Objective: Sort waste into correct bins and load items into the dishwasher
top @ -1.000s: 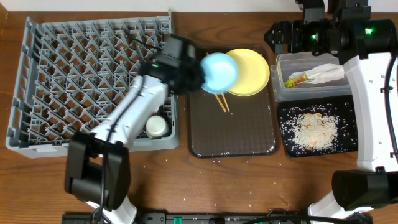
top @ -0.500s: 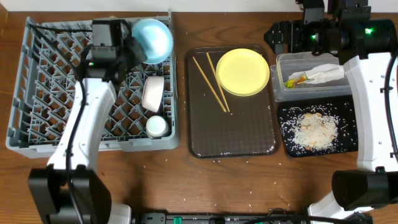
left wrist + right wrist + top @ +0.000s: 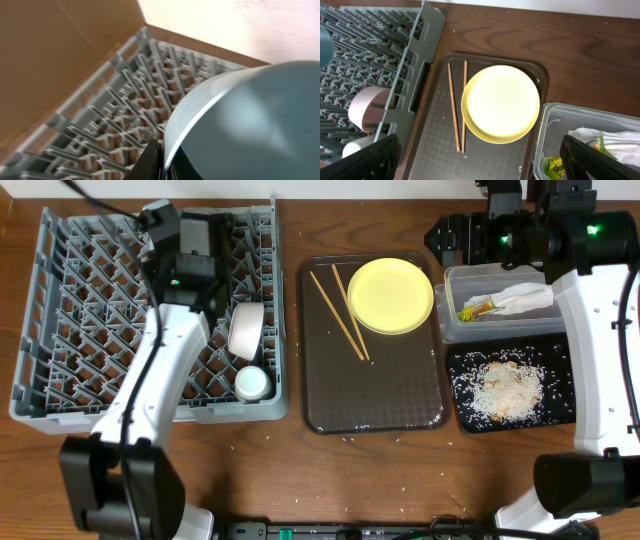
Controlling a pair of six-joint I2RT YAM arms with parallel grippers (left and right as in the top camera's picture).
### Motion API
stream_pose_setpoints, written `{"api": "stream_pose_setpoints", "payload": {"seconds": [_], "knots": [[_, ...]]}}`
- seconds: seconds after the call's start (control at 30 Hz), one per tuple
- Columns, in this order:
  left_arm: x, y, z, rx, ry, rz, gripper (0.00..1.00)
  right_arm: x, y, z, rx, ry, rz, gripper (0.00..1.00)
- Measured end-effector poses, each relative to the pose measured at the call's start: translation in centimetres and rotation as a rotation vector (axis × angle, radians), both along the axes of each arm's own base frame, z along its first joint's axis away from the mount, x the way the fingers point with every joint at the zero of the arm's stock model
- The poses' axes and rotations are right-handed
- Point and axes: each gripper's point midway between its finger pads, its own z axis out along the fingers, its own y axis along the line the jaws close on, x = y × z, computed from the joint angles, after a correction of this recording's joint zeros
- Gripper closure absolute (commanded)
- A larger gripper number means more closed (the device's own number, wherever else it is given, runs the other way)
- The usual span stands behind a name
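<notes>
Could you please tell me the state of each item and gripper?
left gripper, shut on the light blue bowl's rim
light blue bowl, held above the dish rack
white bowl, on edge in the rack
white cup, standing in the rack
yellow plate, flat on the brown tray
chopsticks, lying beside the plate
wrapper and napkin, inside the clear tub
rice scraps, spread on the black tray
right gripper, open and empty

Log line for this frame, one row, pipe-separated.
phase: rack loading | left pincer: shut on light blue bowl at dish rack | yellow plate, chopsticks: on brown tray | right pincer: open
</notes>
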Motion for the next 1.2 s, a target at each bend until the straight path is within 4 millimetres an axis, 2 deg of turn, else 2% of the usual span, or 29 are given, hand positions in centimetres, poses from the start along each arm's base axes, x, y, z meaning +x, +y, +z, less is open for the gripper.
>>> {"api": "stream_pose_setpoints", "payload": {"seconds": [0.13,0.43,0.53,0.73,1.2], "knots": [[0.9,-0.4,-1.0,0.120,0.047,0.017,0.93,0.0,0.0,0.0,0.000,0.000,0.000,0.01],[2.3,-3.8,-2.3,0.340,0.113,0.008,0.93,0.0,0.0,0.0,0.000,0.000,0.000,0.01],[2.3,-3.8,-3.0,0.384,0.151,0.017,0.93,0.0,0.0,0.0,0.000,0.000,0.000,0.01],[2.3,-3.7,-4.2,0.432,0.202,0.033,0.93,0.0,0.0,0.0,0.000,0.000,0.000,0.01],[2.6,-5.7,-6.0,0.463,0.232,-0.001,0.92,0.0,0.0,0.0,0.000,0.000,0.000,0.01]]}}
